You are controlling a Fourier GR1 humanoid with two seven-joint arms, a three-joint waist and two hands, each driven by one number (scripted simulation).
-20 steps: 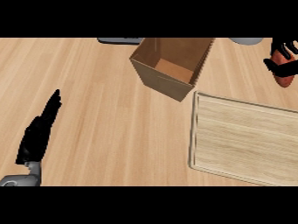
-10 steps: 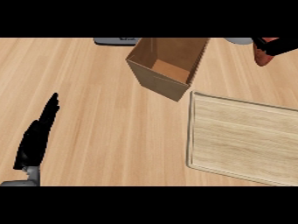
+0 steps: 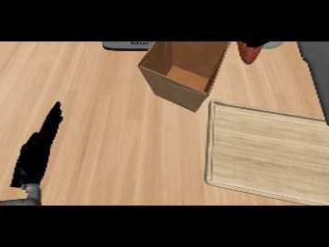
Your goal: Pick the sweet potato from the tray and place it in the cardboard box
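Reddish-brown and tapered, the sweet potato shows at the top edge of my head view, just beyond the far right corner of the cardboard box and outside its walls; its upper end is cut off by the edge, and only the pointed lower part is visible. My right hand shows only in part, its black fingers at the top edge over the sweet potato's upper end; all else I get of that arm is a grey forearm running down the right edge, and whether anything holds the sweet potato I cannot tell. I see the box open at the top, its brown floor visible inside, standing on the wooden counter with one corner turned toward me. Its near corner sits just beside the far left corner of the tray; I cannot tell whether the two touch. I read the tray as a pale wooden board with a raised rim, lying flat to the right of the box and reaching to the right edge of my view. My left hand shows at lower left, well apart from the box and tray; its black fingers are straight and together, pointing away from me, holding nothing. A dark grey object lies at the top edge just left of the box; I cannot make out what it is.
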